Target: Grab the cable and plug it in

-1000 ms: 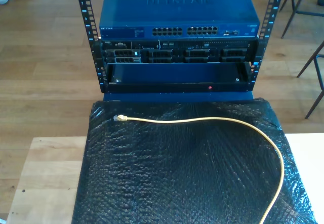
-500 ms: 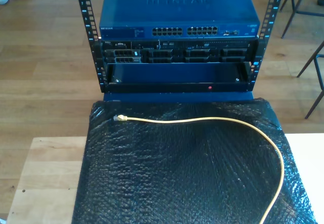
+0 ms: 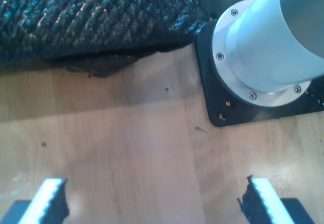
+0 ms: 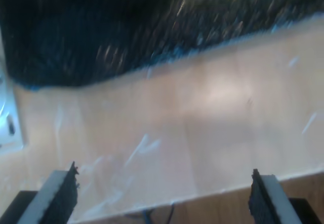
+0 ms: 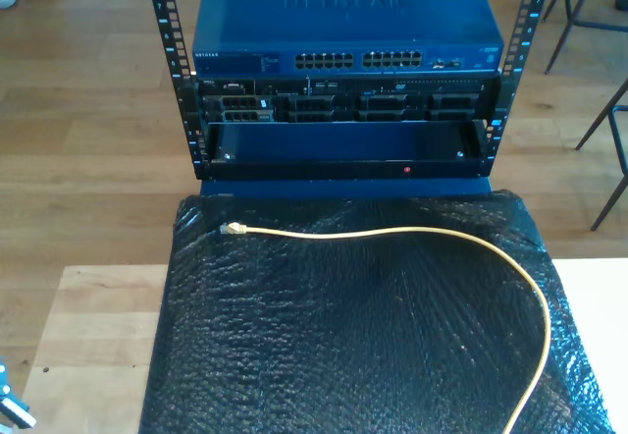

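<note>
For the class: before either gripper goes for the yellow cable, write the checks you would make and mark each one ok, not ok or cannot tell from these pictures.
1. Cable lies free on the black bubble wrap, nothing on top of it: ok.
2. Plug in sight, lying towards the exterior view's left: ok.
3. My first gripper open and holding nothing, over bare wooden tabletop: ok.
4. My second gripper open and holding nothing: ok; its picture is blurred.
5. Free ports on the blue switch, along its port row: cannot tell, too small.
6. Where the cable's far end goes, off the exterior view's bottom edge: cannot tell.
</note>
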Controlling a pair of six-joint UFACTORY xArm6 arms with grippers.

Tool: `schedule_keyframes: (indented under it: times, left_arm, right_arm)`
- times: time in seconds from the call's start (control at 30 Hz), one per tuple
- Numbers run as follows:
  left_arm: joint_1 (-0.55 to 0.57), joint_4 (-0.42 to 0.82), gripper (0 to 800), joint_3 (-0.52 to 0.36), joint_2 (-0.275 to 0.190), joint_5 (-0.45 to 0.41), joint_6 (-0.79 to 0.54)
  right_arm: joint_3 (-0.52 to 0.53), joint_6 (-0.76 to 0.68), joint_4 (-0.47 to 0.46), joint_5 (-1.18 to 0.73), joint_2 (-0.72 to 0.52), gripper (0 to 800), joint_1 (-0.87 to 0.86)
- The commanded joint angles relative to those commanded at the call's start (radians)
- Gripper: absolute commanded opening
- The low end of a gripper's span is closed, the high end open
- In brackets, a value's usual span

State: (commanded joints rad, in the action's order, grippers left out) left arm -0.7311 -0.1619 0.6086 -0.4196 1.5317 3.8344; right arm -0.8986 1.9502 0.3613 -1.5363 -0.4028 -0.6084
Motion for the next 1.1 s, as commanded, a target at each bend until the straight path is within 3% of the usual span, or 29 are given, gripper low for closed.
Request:
schedule_keyframes:
  times: [0.3,0.6,1.1]
  left_arm:
    - [0.011,-0.029,800,0.006,0.017,-0.002,0.015]
    - [0.040,-0.031,800,0.015,0.031,-0.003,0.028]
    - [0.092,-0.092,800,0.043,0.064,0.000,0.066]
  right_arm:
    - [-0.012,-0.044,0.311,-0.002,0.003,794,0.028]
    - [-0.086,-0.137,0.321,0.005,0.057,794,0.166]
    - [-0.141,-0.233,0.322,0.175,0.126,796,0.354]
